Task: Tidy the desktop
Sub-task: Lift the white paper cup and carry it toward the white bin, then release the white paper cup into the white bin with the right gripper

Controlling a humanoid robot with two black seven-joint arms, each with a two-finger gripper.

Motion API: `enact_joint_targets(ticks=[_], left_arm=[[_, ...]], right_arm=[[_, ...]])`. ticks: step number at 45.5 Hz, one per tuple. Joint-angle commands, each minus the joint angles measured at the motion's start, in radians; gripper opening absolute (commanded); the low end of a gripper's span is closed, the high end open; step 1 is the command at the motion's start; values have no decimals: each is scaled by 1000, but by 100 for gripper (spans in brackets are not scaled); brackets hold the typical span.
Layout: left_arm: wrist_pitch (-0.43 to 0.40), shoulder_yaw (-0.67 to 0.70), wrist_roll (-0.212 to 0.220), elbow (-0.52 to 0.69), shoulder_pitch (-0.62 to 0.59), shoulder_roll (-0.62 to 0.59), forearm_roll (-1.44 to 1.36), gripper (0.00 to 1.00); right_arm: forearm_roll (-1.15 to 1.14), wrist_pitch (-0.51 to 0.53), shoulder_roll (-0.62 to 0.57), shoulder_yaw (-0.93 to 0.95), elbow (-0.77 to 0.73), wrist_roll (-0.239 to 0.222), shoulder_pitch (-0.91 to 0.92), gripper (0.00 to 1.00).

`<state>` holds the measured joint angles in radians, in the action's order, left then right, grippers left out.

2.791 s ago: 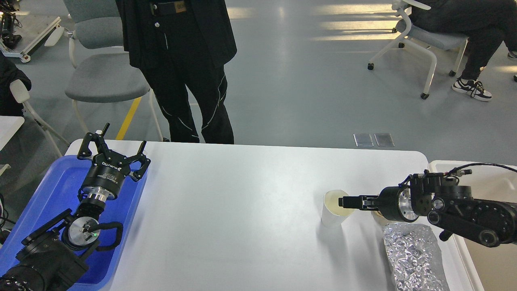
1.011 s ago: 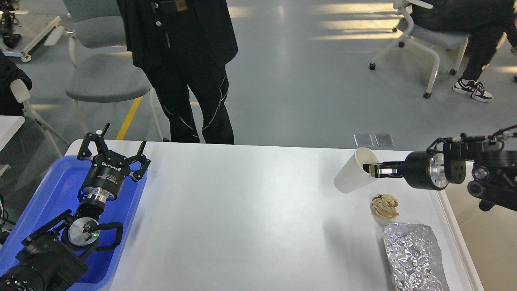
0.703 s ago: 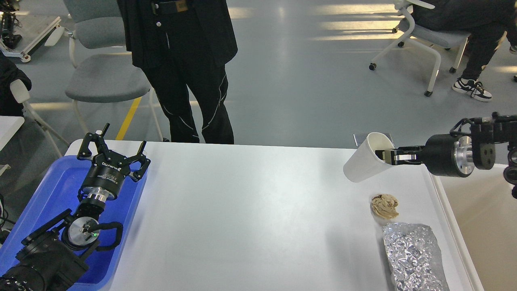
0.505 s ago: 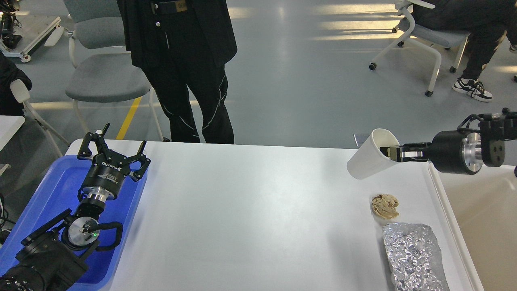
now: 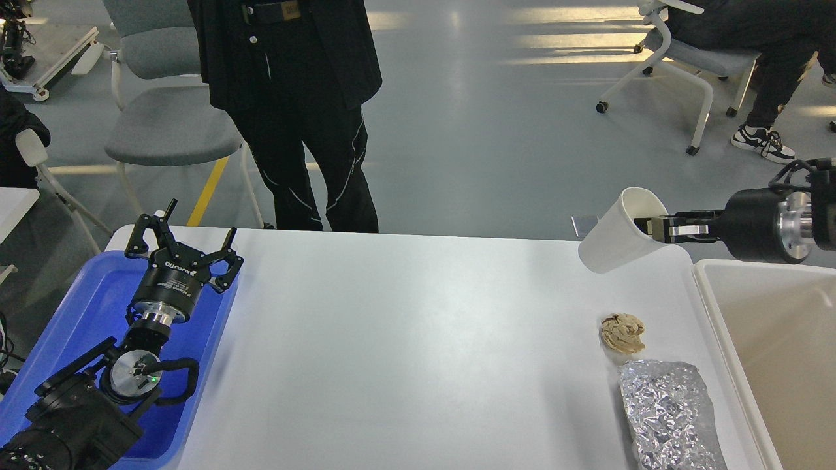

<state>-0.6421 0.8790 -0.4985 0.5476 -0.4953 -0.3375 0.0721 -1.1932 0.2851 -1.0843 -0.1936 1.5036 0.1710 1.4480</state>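
One paper cup [image 5: 614,235] clamped in right gripper [image 5: 653,228], now higher, nearer bin [image 5: 712,307]; left gripper [image 5: 186,245] spread, unmoved.

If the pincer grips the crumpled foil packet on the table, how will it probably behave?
The foil packet looks thin and wrinkled, so it would probably dent under a squeeze. It lies flat and long on the desktop, so rolling seems unlikely. Its shiny surface might slip. Weight depends on hidden contents.

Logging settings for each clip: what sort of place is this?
Probably a robotics lab or office test space: a white desktop on open grey flooring, wheeled office chairs, and a person standing by the table watching.
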Motion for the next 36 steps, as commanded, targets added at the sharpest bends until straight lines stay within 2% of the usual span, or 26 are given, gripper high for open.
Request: enact_joint_targets(ticks=[1,7,16,24,36], left_arm=[[1,0,0,0,0,0,0,100],[1,0,0,0,0,0,0,100],[-1,0,0,0,0,0,0,100],[-1,0,0,0,1,0,0,100],[1,0,0,0,1,0,2,100]], right_arm=[[-25,23,-17,0,-6,1,20,0],[-20,16,-74,2,-37,1,6,0],[56,5,-244,17,-103,18,-24,0],[294,3,-342,11,-171,65,-61,0],[659,-87,-393,3,-221,76,-195,0]])
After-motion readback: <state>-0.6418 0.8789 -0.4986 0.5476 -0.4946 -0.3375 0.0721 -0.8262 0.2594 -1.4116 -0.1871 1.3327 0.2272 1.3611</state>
